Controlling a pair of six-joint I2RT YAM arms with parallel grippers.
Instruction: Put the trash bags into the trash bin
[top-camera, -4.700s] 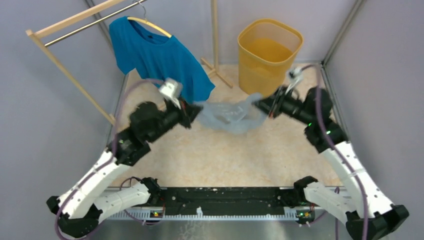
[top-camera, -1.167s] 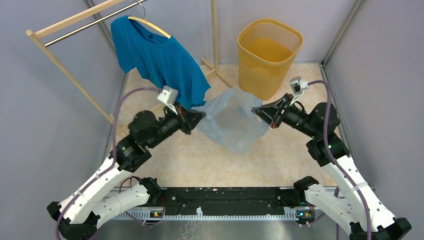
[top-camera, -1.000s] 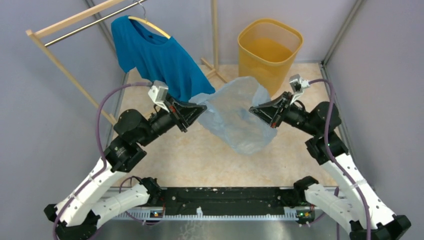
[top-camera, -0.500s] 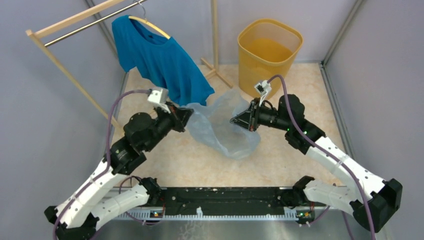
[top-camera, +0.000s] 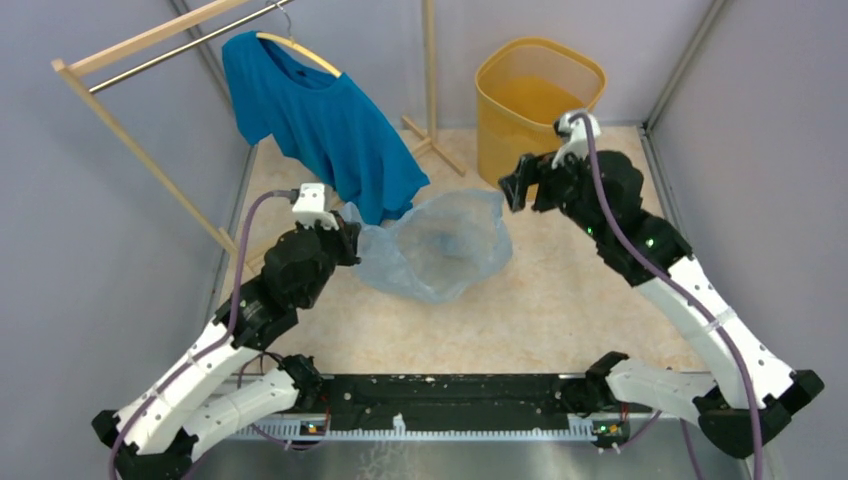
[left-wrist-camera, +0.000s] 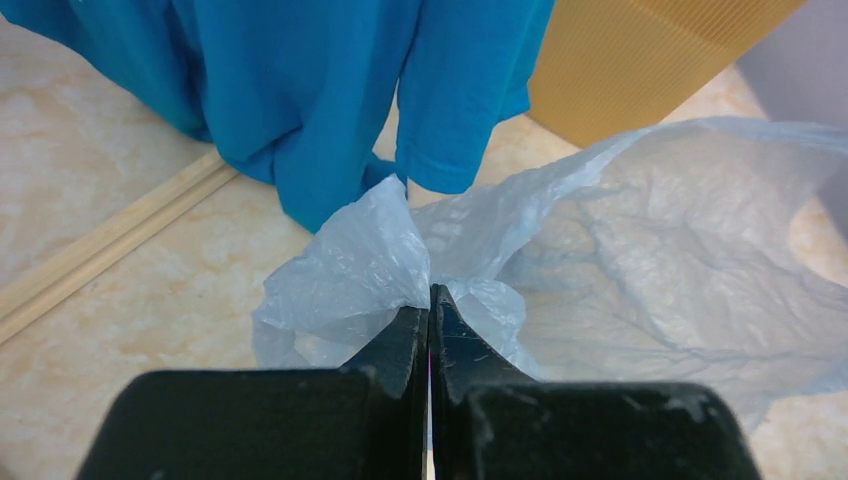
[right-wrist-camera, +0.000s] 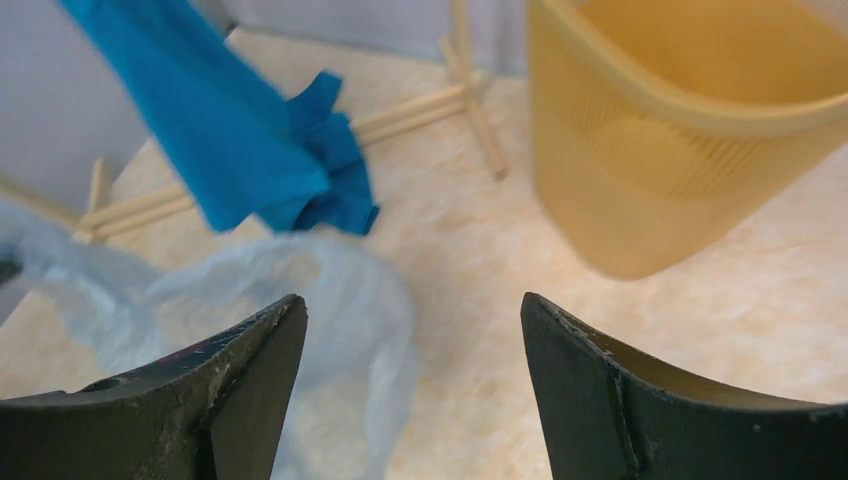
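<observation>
A speckled beige table (top-camera: 560, 300) fills the centre of the overhead view. At upper left, a teal T-shirt (top-camera: 320, 120) hangs from a wooden rack (top-camera: 150, 36). At upper right stands the yellow bin (top-camera: 512, 150). The pale plastic bag (top-camera: 440, 245) hangs open-mouthed at centre, just below the bin. The left gripper (left-wrist-camera: 430, 300) is pressed together, pinching the bag's left edge. The right gripper (right-wrist-camera: 410, 310), fingers spread wide, hangs between bag and bin.

Right wrist view: the bin (right-wrist-camera: 650, 170) is blurred, cut off at the top; the bag (right-wrist-camera: 350, 300) runs off the left edge.
</observation>
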